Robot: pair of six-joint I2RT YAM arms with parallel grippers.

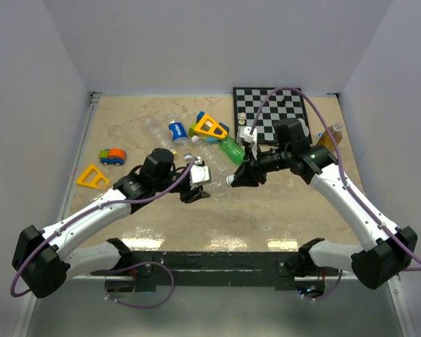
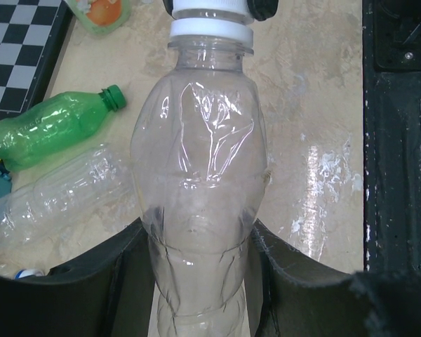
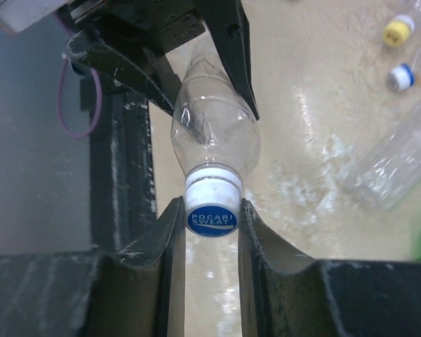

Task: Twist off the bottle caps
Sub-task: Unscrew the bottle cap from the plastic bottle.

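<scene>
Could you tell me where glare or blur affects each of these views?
Top external: near-edge glare patches on the beige tabletop. Left wrist: a white streak right of the clear plastic bottle. Right wrist: the blue-topped white screw cap is sharp, distant caps softer.

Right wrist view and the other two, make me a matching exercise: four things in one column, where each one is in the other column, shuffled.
1. blue-topped cap
2. clear bottle wearing that cap
3. green bottle
4. chessboard

A. lying on its side on the table
B. body held in the left gripper
C. flat at the table's far right corner
D. pinched in the right gripper

Pairs: 1-D, 2-B, 3-A, 4-C
</scene>
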